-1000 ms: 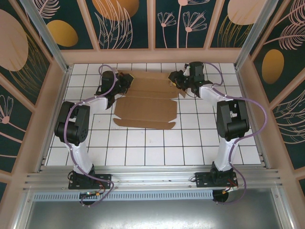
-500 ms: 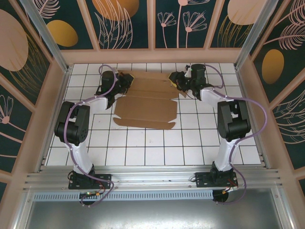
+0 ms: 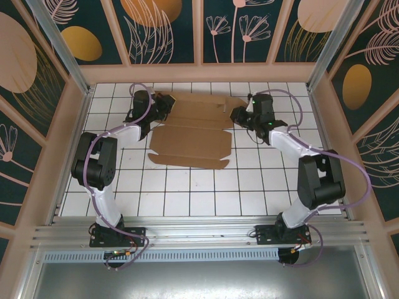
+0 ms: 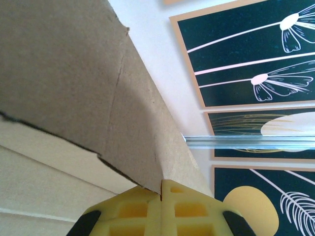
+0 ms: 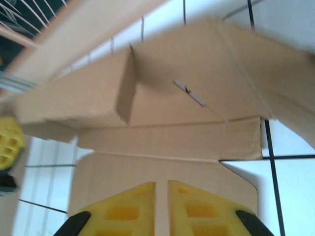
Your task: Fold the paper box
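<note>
The paper box [image 3: 193,134] is a brown cardboard sheet lying partly folded on the white tiled table, its far panels raised. My left gripper [image 3: 163,103] is at the sheet's far left corner. In the left wrist view its yellow fingers [image 4: 161,184] are shut on the edge of a raised cardboard flap [image 4: 74,73]. My right gripper [image 3: 235,114] hovers just off the sheet's right edge. In the right wrist view it [image 5: 161,186] points at the cardboard [image 5: 197,98], fingers almost together, nothing between them.
Peach walls with dark floral panels enclose the table [image 3: 187,193] on three sides. A metal rail [image 4: 246,141] runs behind the left flap. The left gripper's yellow fingers [image 5: 9,142] appear at the left edge of the right wrist view.
My right arm has drawn back to the right, off the sheet's far right corner, its elbow swinging outward. Its jaws narrowed to a slit. The left gripper has kept its hold.
</note>
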Motion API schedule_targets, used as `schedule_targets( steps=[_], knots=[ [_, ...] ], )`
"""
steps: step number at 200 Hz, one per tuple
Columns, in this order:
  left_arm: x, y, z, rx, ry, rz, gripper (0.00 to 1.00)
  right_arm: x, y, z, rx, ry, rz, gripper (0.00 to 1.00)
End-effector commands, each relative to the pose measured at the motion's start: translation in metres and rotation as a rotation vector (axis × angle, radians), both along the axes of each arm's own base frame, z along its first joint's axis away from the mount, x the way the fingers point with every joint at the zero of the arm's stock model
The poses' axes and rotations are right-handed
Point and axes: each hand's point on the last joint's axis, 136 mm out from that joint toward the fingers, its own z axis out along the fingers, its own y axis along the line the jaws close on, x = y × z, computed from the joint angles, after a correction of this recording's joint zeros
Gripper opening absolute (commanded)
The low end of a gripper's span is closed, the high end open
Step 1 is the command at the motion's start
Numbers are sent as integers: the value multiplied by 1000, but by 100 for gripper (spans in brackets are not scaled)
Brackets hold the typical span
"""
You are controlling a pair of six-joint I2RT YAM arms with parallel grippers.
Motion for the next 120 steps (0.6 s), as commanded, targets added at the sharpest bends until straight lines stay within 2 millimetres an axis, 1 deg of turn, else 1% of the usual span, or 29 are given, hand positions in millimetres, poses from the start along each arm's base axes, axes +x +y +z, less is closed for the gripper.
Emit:
schedule_targets(
  steps=[1,21,44,79,102,120],
  knots=[
    [7,-1,8,20,2,5,0,5,-5,-36,-140,72,-7,17],
    [11,-1,15,26,-1,6,0,16,-8,-48,-179,93,-21,22],
    [15,-1,17,38,1,4,0,29,-14,-58,-191,109,-40,23],
    [15,-2,8,45,20,5,0,46,-30,-79,-172,156,-78,12],
    [14,-1,3,47,29,4,0,52,-29,-92,-176,186,-80,5],
    [14,2,0,40,37,12,0,53,-32,-106,-194,213,-92,3]
  ],
)
